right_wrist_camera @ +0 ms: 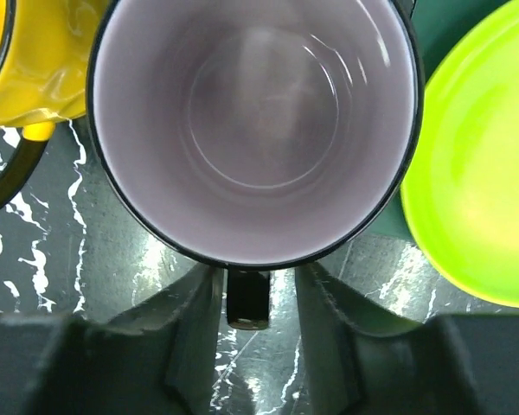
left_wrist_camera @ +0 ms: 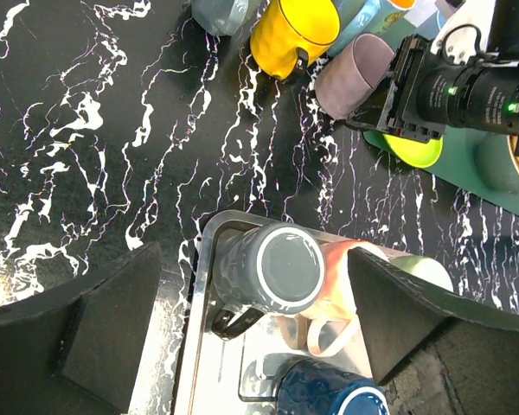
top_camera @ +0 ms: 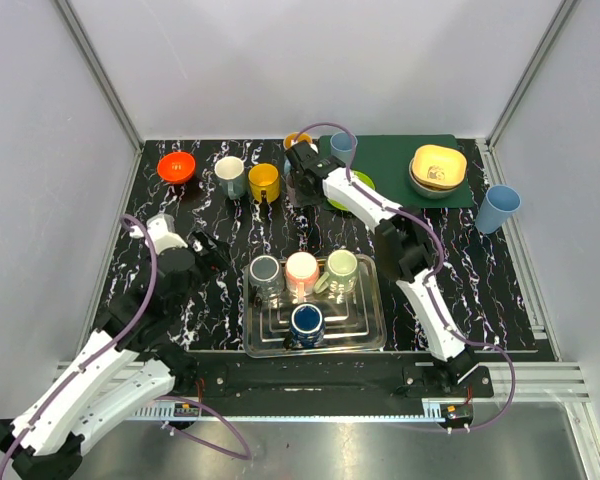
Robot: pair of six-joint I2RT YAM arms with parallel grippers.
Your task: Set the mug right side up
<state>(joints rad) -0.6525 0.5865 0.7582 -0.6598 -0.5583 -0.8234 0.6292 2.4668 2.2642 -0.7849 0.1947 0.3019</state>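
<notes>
A mug (right_wrist_camera: 259,121) with a lilac inside and a black rim stands upright on the far table, its mouth facing the right wrist camera. My right gripper (right_wrist_camera: 248,285) is open, with a finger on each side of the black handle (right_wrist_camera: 247,303) and a small gap on both sides. In the left wrist view the mug (left_wrist_camera: 355,73) stands beside my right gripper. In the top view my right gripper (top_camera: 302,175) hides it. My left gripper (left_wrist_camera: 253,311) is open and empty, over the bare table left of an upside-down grey mug (left_wrist_camera: 272,268) in the metal tray (left_wrist_camera: 209,346).
The tray (top_camera: 370,335) also holds upside-down pink (top_camera: 301,268), green (top_camera: 341,266) and blue (top_camera: 307,322) mugs. A yellow mug (right_wrist_camera: 26,60) stands left of the lilac mug and a lime plate (right_wrist_camera: 476,173) right of it. An orange bowl (top_camera: 176,166), a white mug (top_camera: 230,176), a green mat (top_camera: 390,170) with bowls (top_camera: 438,165) and a blue cup (top_camera: 498,208) are at the back.
</notes>
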